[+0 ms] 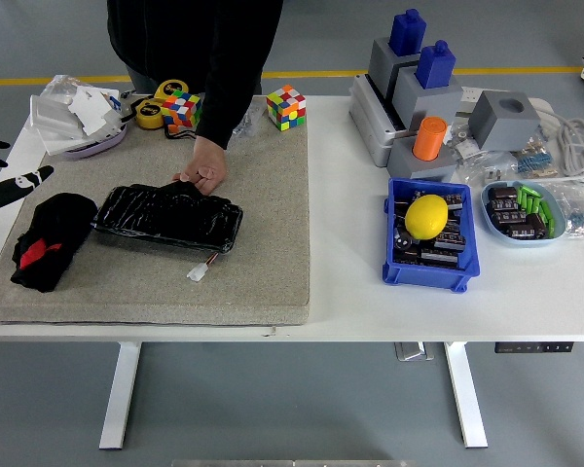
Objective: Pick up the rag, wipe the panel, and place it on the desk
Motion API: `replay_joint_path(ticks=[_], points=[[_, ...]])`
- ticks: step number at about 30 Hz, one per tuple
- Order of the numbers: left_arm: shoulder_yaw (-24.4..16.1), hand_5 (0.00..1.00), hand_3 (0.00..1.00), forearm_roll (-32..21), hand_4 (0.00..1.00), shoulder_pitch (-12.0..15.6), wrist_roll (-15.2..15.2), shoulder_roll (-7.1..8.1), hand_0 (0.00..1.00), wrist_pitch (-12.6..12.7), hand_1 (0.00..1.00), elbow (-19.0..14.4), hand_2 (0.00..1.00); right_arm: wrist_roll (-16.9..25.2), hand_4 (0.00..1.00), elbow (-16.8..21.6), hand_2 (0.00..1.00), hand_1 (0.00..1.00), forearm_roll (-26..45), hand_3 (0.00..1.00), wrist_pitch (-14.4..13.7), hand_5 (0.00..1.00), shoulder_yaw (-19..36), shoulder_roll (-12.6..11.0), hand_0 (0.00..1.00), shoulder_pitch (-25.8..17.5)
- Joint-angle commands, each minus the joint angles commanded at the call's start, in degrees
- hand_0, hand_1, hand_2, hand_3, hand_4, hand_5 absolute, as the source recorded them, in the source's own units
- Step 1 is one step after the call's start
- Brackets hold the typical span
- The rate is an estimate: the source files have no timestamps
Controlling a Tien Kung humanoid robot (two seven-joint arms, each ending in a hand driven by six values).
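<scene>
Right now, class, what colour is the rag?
Black with a red patch, seen in the head view.

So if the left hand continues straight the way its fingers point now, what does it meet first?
The left hand points right and slightly up, so probably the person's hand resting on the black panel's far edge, though height above the mat is unclear.

Left hand [5, 175]: only partly in frame at the left edge; black fingers with white markings or bands, glossy finish. Person [200, 44] at the far side: black long-sleeved top, loose sleeve [222, 97] ending at the wrist, dark trousers
</scene>
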Motion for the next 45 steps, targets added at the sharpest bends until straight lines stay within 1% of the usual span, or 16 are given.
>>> replay_joint_path(ticks=[5, 10, 17, 21, 29, 34, 39, 45], points=[[-3.3, 0.744, 0.755, 0.3, 0.998, 1.3, 2.7, 0.80, 0.402, -1.5, 0.583, -4.4, 0.631, 0.0, 0.998, 0.0, 0.679, 0.652, 0.0, 0.624, 0.1, 0.594, 0.3, 0.0, 0.723, -0.1], [-5.3, 0.746, 0.755, 0.3, 0.998, 2.0, 5.1, 1.89, 0.400, -3.1, 0.583, -8.0, 0.632, 0.0, 0.998, 0.0, 0.679, 0.652, 0.0, 0.624, 0.2, 0.595, 0.4, -0.1, 0.723, -0.5], [-7.3, 0.745, 0.757, -0.7, 0.998, 2.5, 7.1, 2.63, 0.397, -4.2, 0.583, -11.9, 0.633, 0.0, 0.998, 0.0, 0.679, 0.652, 0.1, 0.624, 0.3, 0.595, 0.4, 0.0, 0.724, -0.6], [-7.5, 0.742, 0.759, -0.6, 0.998, 2.4, 7.6, 2.64, 0.396, -4.5, 0.582, -13.1, 0.636, 0.0, 0.998, 0.0, 0.679, 0.652, 0.0, 0.624, 0.3, 0.595, 0.5, 0.1, 0.724, -0.5], [-8.3, 0.743, 0.759, -1.2, 0.998, 2.6, 7.5, 2.53, 0.393, -4.4, 0.581, -13.8, 0.637, 0.0, 0.998, 0.0, 0.679, 0.654, 0.0, 0.624, 0.3, 0.594, 0.5, 0.1, 0.724, -0.4], [-8.8, 0.739, 0.759, -2.2, 0.998, 3.0, 8.0, 2.89, 0.392, -4.8, 0.582, -14.5, 0.637, 0.0, 0.998, -0.1, 0.679, 0.653, 0.1, 0.625, 0.3, 0.595, 0.3, 0.1, 0.724, -0.3], [-9.9, 0.739, 0.758, -4.2, 0.998, 3.7, 7.5, 3.19, 0.390, -4.2, 0.582, -15.8, 0.637, 0.0, 0.998, -0.2, 0.679, 0.653, 0.2, 0.624, 0.2, 0.596, 0.0, 0.4, 0.724, -0.2], [-11.1, 0.737, 0.759, -5.1, 0.998, 4.6, 7.4, 3.31, 0.390, -4.1, 0.581, -16.3, 0.636, -0.1, 0.998, -0.6, 0.679, 0.654, 0.6, 0.624, 0.2, 0.596, -0.7, 0.8, 0.724, 0.0]])
